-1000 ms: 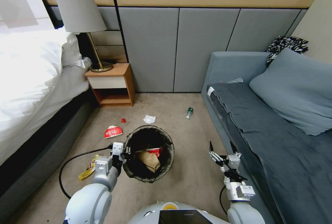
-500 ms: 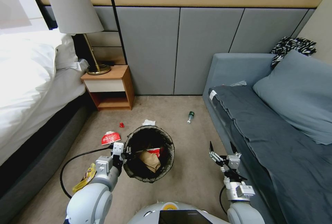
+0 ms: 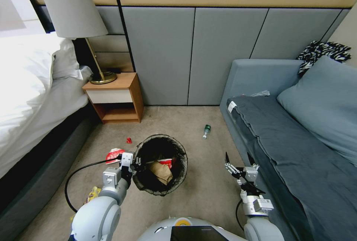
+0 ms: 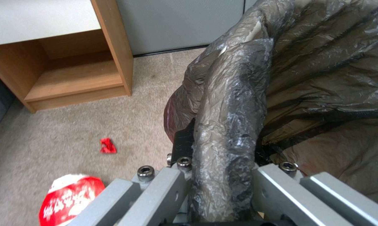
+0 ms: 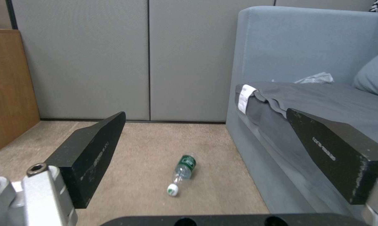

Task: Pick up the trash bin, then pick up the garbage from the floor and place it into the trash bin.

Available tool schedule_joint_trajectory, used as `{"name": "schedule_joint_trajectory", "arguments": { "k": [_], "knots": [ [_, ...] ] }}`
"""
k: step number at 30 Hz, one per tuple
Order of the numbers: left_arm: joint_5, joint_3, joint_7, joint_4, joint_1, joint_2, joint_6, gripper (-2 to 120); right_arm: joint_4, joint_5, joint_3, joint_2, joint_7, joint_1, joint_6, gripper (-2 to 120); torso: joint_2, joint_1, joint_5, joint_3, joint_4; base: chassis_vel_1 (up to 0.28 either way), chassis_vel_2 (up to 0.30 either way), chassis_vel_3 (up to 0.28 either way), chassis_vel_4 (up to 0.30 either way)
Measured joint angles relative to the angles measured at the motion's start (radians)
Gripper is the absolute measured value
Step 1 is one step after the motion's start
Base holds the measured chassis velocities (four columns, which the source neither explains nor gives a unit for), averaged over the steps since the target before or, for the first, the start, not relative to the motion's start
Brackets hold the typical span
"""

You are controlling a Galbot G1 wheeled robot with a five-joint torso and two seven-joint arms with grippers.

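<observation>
Here the left gripper (image 3: 136, 163) is clamped on the near-left rim of the trash bin (image 3: 178, 148), one finger inside and one outside the black bag liner (image 4: 235, 125) folded over the edge. The bin sits in front of the robot, between the bed (image 3: 26, 96) on the left and the sofa (image 3: 297, 140) on the right. Inside it lie a crumpled brown paper bag (image 3: 160, 172) and a piece of red-and-white paper (image 3: 167, 162).

The right gripper (image 3: 240, 158) hangs to the right of the bin, close to the sofa's edge, with its two black fingers (image 5: 93, 150) spread wide and nothing between them. Beyond it, a small bottle (image 3: 206, 131) with a green label lies on its side on the carpet (image 3: 208, 185), near the sofa's far corner and well apart from the bin.

To the left of the bin, a crushed red-and-white paper cup (image 3: 112, 154) lies just beside the left gripper. A small red scrap (image 3: 128, 140) sits farther off, toward the wooden nightstand (image 3: 113, 99). A yellow wrapper (image 3: 91, 194) lies near the left arm, partly hidden by it. A lamp (image 3: 76, 18) stands on the nightstand.
</observation>
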Motion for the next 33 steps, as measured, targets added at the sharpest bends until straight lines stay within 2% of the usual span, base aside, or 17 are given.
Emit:
{"name": "schedule_joint_trajectory", "arguments": {
  "k": [33],
  "knots": [
    [0.0, -0.002, -0.001, -0.011, 0.005, -0.001, -0.001, 1, -0.002, 0.001, 0.003, -0.001, 0.001, -0.003, 0.004, 100, 0.0, 0.0, 0.0, 0.0, -0.0001, -0.126, 0.12, 0.123, -0.124]
  ]
}}
